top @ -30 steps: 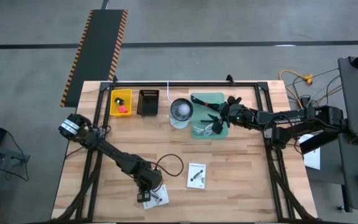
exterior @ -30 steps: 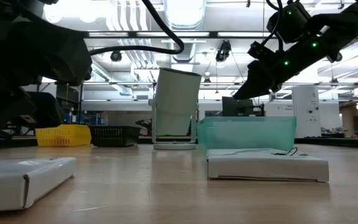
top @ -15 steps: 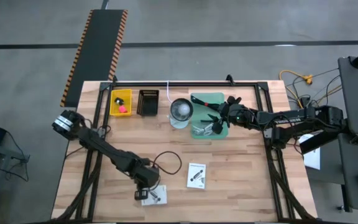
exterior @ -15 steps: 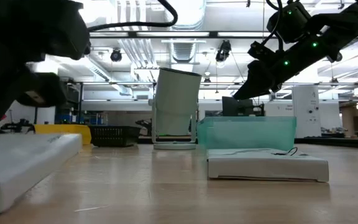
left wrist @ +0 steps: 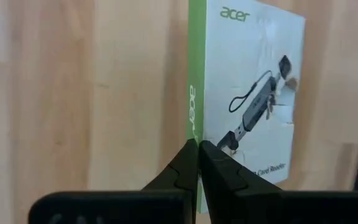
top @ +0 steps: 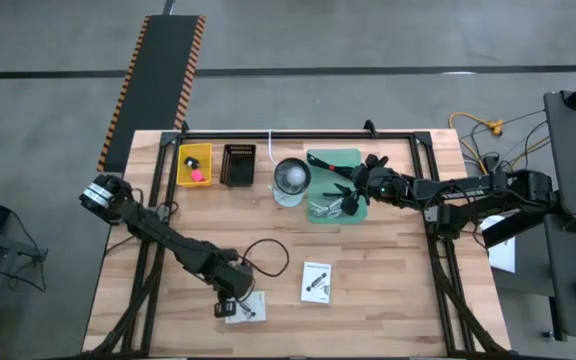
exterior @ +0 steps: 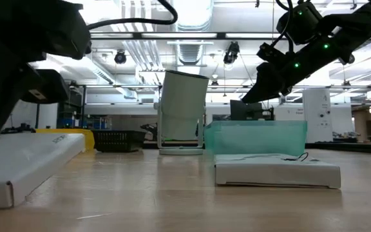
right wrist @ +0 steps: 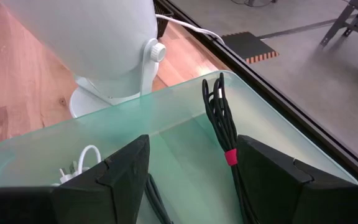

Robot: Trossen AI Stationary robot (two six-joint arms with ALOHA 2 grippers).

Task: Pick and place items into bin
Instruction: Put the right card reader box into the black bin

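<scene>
Left hand (left wrist: 197,163): positioned at the near left part of the desk (top: 388,280), over a white packet (left wrist: 247,93) with black print and a green edge strip. Fingers (left wrist: 219,171) are pressed together at the packet's green edge. In the low view this packet (exterior: 24,161) sits tilted, one end raised off the desk surface. The closed fingertips pinch the packet's edge.

Second white packet (top: 316,281): lies flat on the desk, near the middle, apart from both hands. In the low view it (exterior: 275,173) rests in front of the green bin.

Right hand (top: 360,180): held over the translucent green bin (top: 333,158) at the far side of the desk. Fingers (right wrist: 272,171) stand wide apart, with nothing between them. Inside the bin, the right wrist view shows a coiled black cable (right wrist: 222,118) bound with a red tie, and a white cable (right wrist: 82,165) near one corner.

Other objects noted: a white round appliance on a stand (top: 290,178) just beside the bin; a black basket (top: 238,165) and a yellow tray (top: 194,157) further along the far edge, the tray holding a red knob (top: 197,175). The left arm's own black cable (top: 268,258) loops in the air above the desk.
</scene>
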